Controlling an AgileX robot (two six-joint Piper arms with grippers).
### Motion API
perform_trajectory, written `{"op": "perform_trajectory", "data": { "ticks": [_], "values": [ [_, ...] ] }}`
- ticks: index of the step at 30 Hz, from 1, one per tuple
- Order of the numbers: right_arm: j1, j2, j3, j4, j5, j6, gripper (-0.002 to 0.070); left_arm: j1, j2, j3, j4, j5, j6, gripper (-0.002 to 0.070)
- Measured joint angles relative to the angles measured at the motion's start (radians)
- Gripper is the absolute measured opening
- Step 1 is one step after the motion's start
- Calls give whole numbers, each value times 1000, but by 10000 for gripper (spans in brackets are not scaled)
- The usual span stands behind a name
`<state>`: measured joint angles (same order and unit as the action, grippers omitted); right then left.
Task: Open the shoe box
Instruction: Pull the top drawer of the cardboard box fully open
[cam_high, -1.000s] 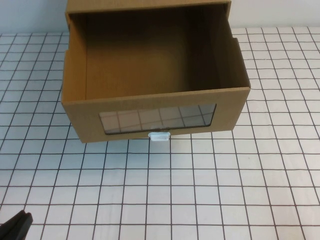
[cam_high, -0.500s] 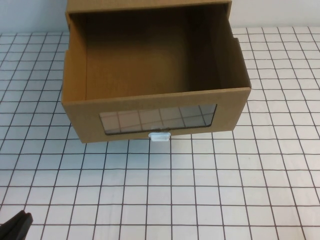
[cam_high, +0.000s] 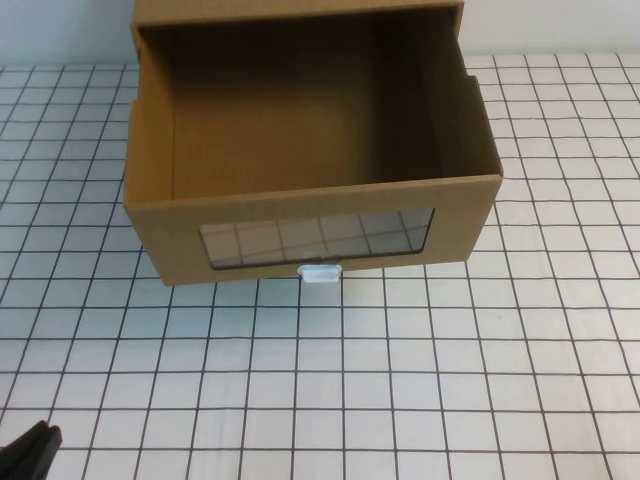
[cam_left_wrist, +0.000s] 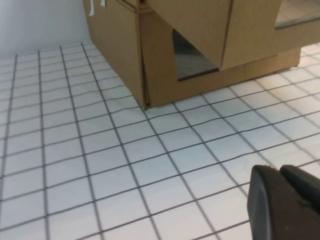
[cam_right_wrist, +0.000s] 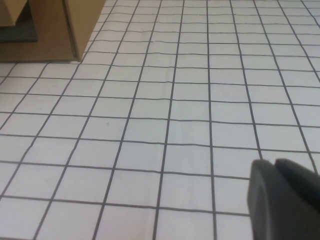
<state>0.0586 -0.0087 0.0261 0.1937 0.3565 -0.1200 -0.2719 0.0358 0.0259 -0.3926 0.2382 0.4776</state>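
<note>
Showing the shoe box (cam_high: 310, 215) slid open, bare cardboard inside.
My left gripper (cam_left_wrist: 279, 172) sits near-left on the table (cam_high: 420, 380), my right gripper (cam_right_wrist: 275, 167) hangs over it, apart from the box; both pinched closed, empty.

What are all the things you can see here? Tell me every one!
shoe box: one, brown cardboard, far middle of the table, its drawer pulled out toward the robot, nothing inside
window: one, clear, on the drawer's front
pull tab: one, white, at the bottom edge of the drawer's front, just under the window
table: one, white with dark grid lines, under everything
left gripper: one, black, at the near left corner of the table, apart from the box, jaws shut, holding nothing
right gripper: one, black, seen only in its own wrist view, over bare table with the box off to one side, jaws shut, holding nothing
</note>
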Motion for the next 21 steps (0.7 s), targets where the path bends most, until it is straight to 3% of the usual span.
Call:
{"op": "perform_trajectory", "data": {
  "ticks": [3,10,21],
  "values": [
    [0,0,0,0,0,0,-13,2,0,0,84,0,-16,-2],
    [0,0,0,2,2,0,-13,108,-44,0,303,12,-277,-2],
    [0,0,0,2,2,0,-13,152,-48,0,337,147,-338,-2]
  ]
}}
